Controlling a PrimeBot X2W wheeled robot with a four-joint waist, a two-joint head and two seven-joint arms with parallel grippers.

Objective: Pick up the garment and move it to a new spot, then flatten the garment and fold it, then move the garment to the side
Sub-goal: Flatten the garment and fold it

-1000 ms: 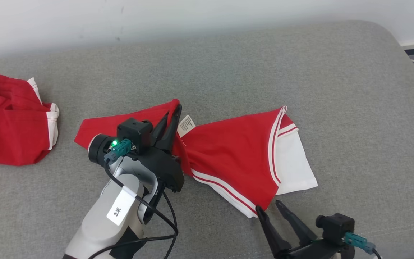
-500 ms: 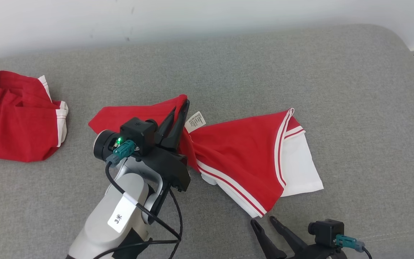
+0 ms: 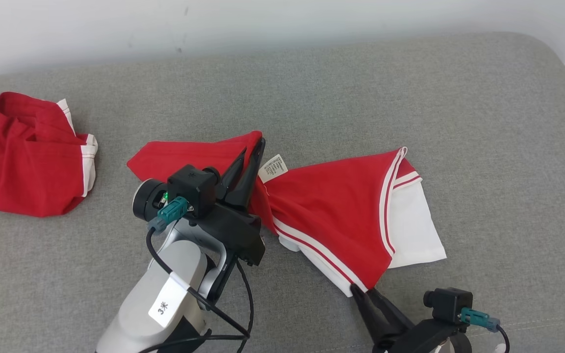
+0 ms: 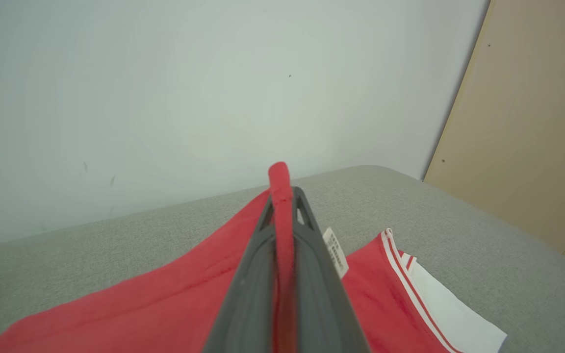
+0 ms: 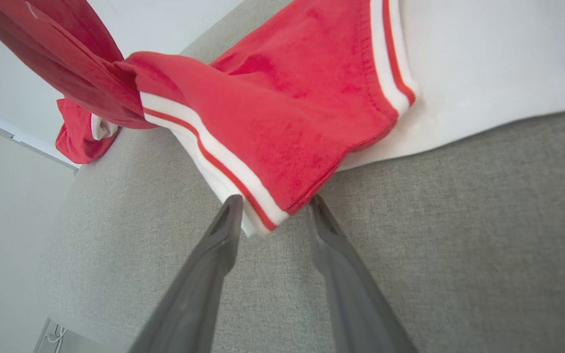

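1. The garment (image 3: pixel 331 206), red with white stripes and a white panel (image 3: pixel 412 223), lies about the middle of the grey cushion (image 3: pixel 483 122). A second red garment (image 3: pixel 22 157) sits bunched near the cushion's left end, well apart from it.
2. The left gripper (image 3: pixel 253 147) is clamped on a raised red fold of the garment, just beside the care label (image 3: pixel 272 168). In the left wrist view the cloth stands pinched between the closed fingers.
3. The right gripper (image 5: pixel 273 198) is near the cushion's front edge with its jaws apart. They straddle the striped corner (image 5: pixel 263 215) without yet pressing it.
4. Handling, as a judgement: the cloth looks light, soft and limp. It will sag and twist from any single hold and carries no shape of its own. The knit looks grippy rather than slippery, and nothing about it seems fragile.
5. The best holds are probably hems and corners, where the layers are thicker. The striped corner is a sound second hold, provided the jaws catch every layer.
6. The long axis runs along the cushion's length. The red tip points to the cushion's left end, and the white panel points right and slightly toward the front edge.
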